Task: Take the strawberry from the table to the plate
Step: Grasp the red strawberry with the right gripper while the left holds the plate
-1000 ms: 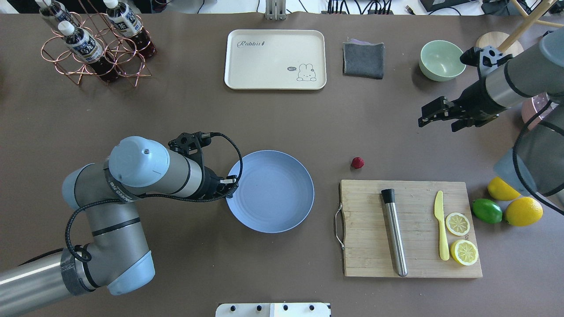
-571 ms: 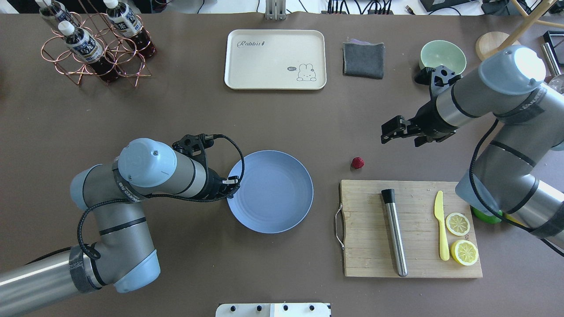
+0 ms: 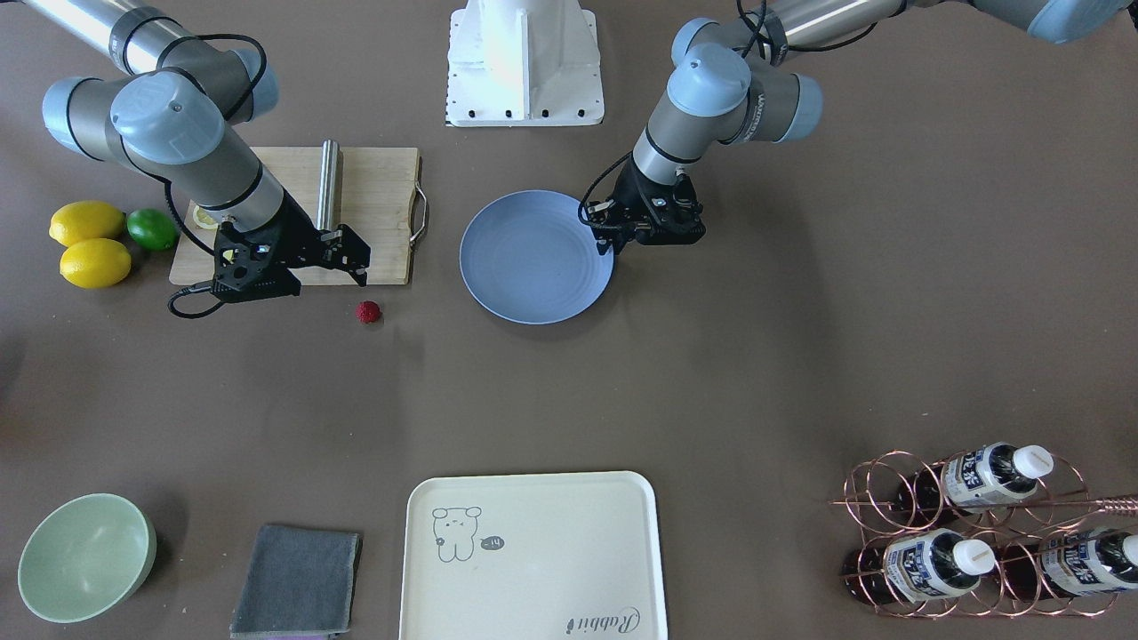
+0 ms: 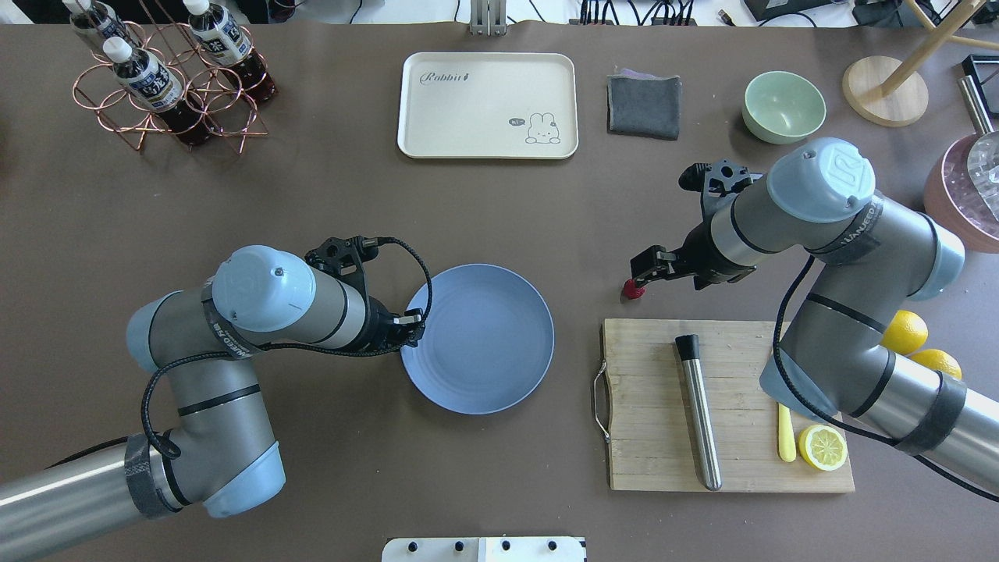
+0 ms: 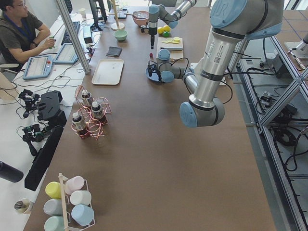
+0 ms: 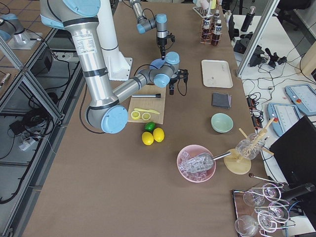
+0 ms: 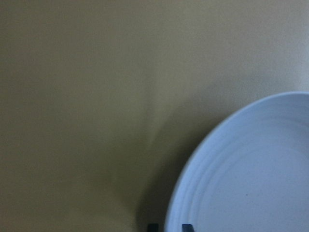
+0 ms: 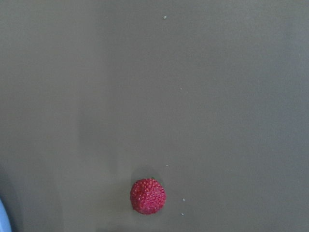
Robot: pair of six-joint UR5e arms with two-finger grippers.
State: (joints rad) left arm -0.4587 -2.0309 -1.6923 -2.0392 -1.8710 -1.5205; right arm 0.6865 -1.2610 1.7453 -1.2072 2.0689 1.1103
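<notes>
The right arm has swung in fast from the right edge of the overhead frame, and the right gripper (image 4: pixel 641 273) now hangs just right of centre, almost directly over the strawberry (image 4: pixel 632 291). A second ago it was out by the green bowl (image 4: pixel 783 106). Its fingers look apart in the front-facing view. The berry hasn't budged. It sits on the table (image 4: pixel 312 195) just above the cutting board's (image 4: pixel 648 406) upper left corner, well apart from the plate (image 4: pixel 499 390). So the reach looks about finished, and I'd say the descent and pinch come next. The left gripper (image 4: pixel 410 324) has stayed at the plate's left rim, its tips either side of the edge; whether they are clamped on it, I cannot tell.
</notes>
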